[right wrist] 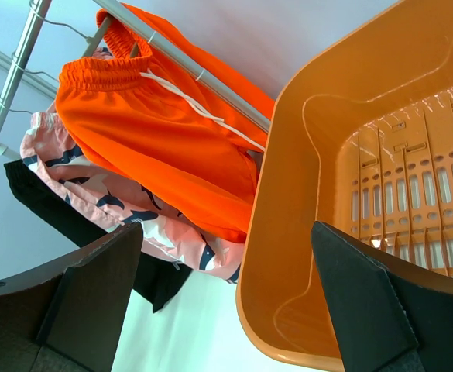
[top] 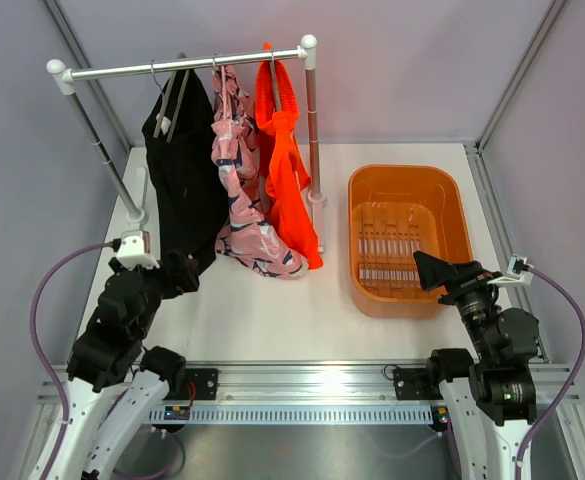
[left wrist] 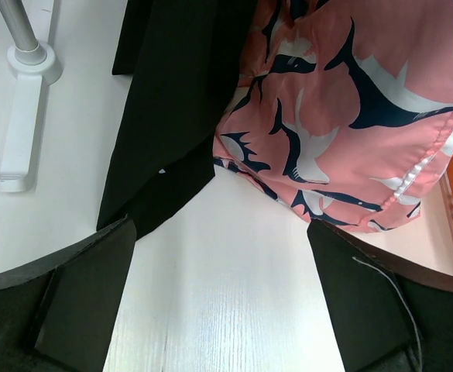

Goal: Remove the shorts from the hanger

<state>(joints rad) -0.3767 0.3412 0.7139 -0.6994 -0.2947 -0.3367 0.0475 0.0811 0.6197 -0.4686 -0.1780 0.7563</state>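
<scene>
Three shorts hang on hangers from the rail (top: 187, 66): black shorts (top: 182, 180) on the left, pink shorts with navy-and-white print (top: 242, 200) in the middle, orange shorts (top: 287, 170) on the right. My left gripper (top: 180, 272) is open and empty just below the black shorts' hem. In the left wrist view the black shorts (left wrist: 176, 101) and pink shorts (left wrist: 350, 116) hang just ahead of the open fingers (left wrist: 79, 294). My right gripper (top: 430, 270) is open and empty over the orange basket's near part. The right wrist view shows the orange shorts (right wrist: 156, 147).
An orange basket (top: 456, 215) stands right of the rack; it fills the right half of the right wrist view (right wrist: 288, 232). The rack's white foot (left wrist: 17, 124) and post (top: 313, 130) stand on the white table (top: 272, 310). Grey walls close in on three sides.
</scene>
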